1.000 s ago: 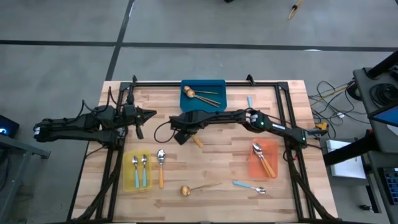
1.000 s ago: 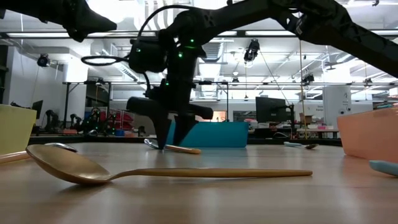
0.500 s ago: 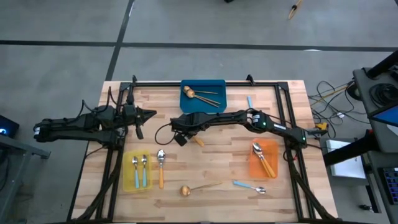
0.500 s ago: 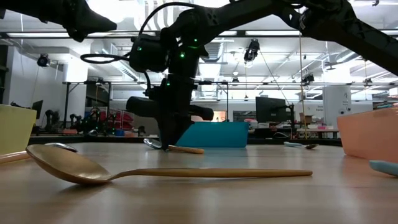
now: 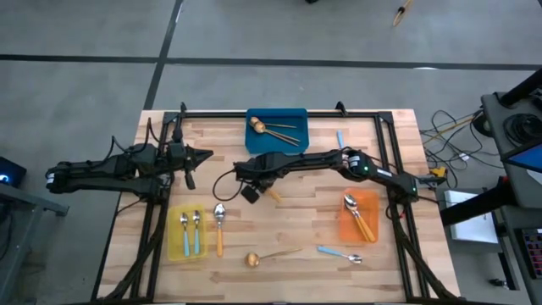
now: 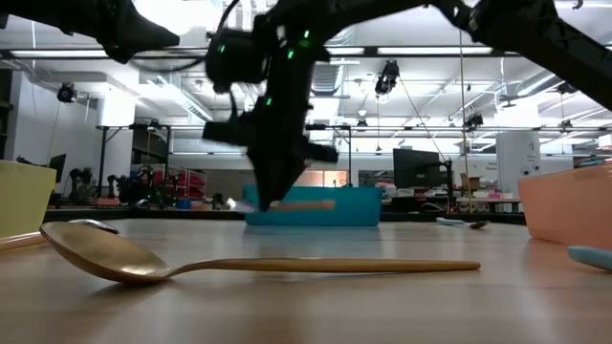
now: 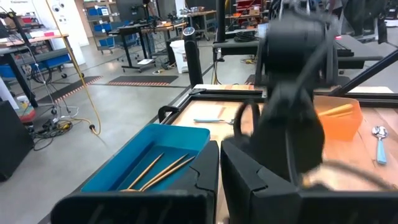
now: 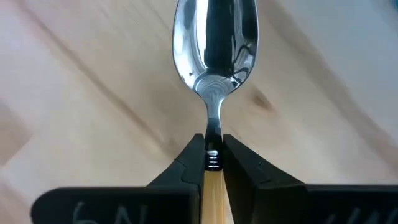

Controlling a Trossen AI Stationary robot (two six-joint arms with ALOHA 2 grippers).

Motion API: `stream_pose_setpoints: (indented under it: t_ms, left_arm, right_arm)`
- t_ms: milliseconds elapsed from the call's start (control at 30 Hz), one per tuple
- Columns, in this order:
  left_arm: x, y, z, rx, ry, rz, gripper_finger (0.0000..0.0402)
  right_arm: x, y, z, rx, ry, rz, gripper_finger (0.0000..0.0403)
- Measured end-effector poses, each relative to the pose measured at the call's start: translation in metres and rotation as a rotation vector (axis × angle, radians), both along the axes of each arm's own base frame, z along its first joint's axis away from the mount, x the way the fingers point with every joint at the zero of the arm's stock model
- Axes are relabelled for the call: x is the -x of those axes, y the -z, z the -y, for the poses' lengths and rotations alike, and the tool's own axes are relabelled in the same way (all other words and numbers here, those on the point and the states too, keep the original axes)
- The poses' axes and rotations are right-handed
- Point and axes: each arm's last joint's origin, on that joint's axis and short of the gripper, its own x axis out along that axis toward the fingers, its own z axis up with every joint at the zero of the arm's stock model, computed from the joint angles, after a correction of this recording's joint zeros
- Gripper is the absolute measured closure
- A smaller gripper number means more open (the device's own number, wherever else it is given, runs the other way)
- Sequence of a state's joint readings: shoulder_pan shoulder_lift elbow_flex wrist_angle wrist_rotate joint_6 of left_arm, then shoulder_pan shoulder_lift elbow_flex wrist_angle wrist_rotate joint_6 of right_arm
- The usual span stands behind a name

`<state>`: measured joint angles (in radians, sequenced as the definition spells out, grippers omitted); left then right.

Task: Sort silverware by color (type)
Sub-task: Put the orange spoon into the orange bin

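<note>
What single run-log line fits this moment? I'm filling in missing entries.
right gripper: shut on tan-handled spoon, lifted off table | left gripper: shut, waiting at table's left

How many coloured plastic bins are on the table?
3. Seen from above: the blue bin at the table's top-middle edge, the yellow bin at lower left, the orange bin at right. None seems hidden.

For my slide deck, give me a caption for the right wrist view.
Right hand shut on a tan-handled spoon, lifted above the wooden table.
</note>
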<state>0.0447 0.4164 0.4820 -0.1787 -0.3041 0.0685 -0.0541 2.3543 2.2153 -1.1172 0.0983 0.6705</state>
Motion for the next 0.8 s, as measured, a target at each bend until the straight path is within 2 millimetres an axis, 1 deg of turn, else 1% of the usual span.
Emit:
stream_pose_setpoints:
  t_ms: [167,367,567,667,800]
  left_arm:
    - [0.0,0.0,0.0,0.0,0.001,-0.001,0.0402]
    - [0.0,0.0,0.0,-0.001,0.0,0.004,0.0402]
    - [0.0,0.0,0.0,0.0,0.0,0.005,0.0402]
    - [0.0,0.0,0.0,0.0,0.001,0.005,0.0402]
    - [0.0,-0.001,0.0,0.0,0.0,0.006,0.0402]
  right_arm:
    - [0.02,-0.027,-0.001,-0.034,-0.005,-0.08,0.0376]
    - [0.048,-0.069,-0.01,-0.05,0.031,-0.137,0.0375]
    - [0.072,-0.094,-0.022,-0.058,0.102,-0.215,0.0375]
    - [0.08,-0.107,-0.03,-0.104,0.107,-0.186,0.0375]
    - [0.09,-0.121,-0.039,-0.115,0.117,-0.157,0.0375]
